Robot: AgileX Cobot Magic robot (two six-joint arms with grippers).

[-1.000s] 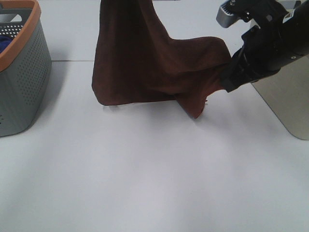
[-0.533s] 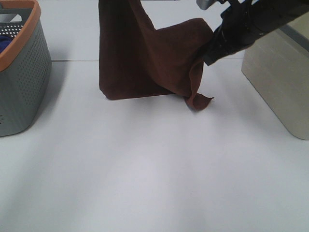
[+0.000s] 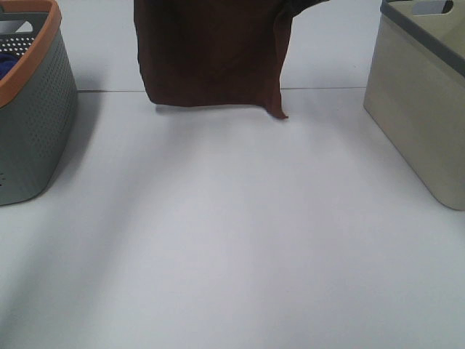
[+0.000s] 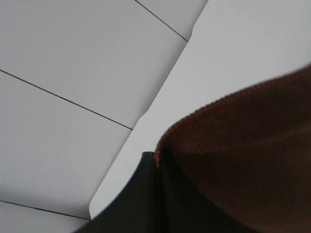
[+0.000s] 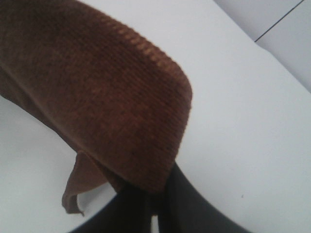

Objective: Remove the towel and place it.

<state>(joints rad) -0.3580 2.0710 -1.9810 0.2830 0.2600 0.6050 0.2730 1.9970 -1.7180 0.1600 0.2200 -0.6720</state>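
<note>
Closely seen from its own wrist camera, the left claw (image 4: 157, 164) has its dark fingers (image 4: 141, 199) pinched together on the hemmed edge of the towel (image 4: 243, 145), with no gap showing between them. The right claw (image 5: 155, 196) is likewise closed tight on another part of the towel's edge, and the ribbed brown cloth folds over its fingers (image 5: 131, 213) and trails off in a loose corner. Neither claw appears in the high view, since both are above the top of the frame.

In that high view the towel hangs as a dark reddish-brown sheet at the top centre, its upper part cut off by the frame. Its lower edge runs nearly level, and one pointed corner (image 3: 282, 113) dips lowest on the right. It seems to hang just clear of the table (image 3: 232, 254), though the angle does not settle whether the hem touches it.

The table is plain white, with a thin dark seam (image 3: 94, 91) crossing it near the top. Behind the table's edge in the left wrist view lie pale panels (image 4: 73, 73) divided by thin dark lines.

A grey perforated basket (image 3: 40, 123) with an orange rim stands at the left edge, well apart from the towel, with a bit of blue fabric (image 3: 4, 67) inside. A beige basket (image 3: 418, 123) with a grey rim stands at the right edge, its inside hidden.
</note>
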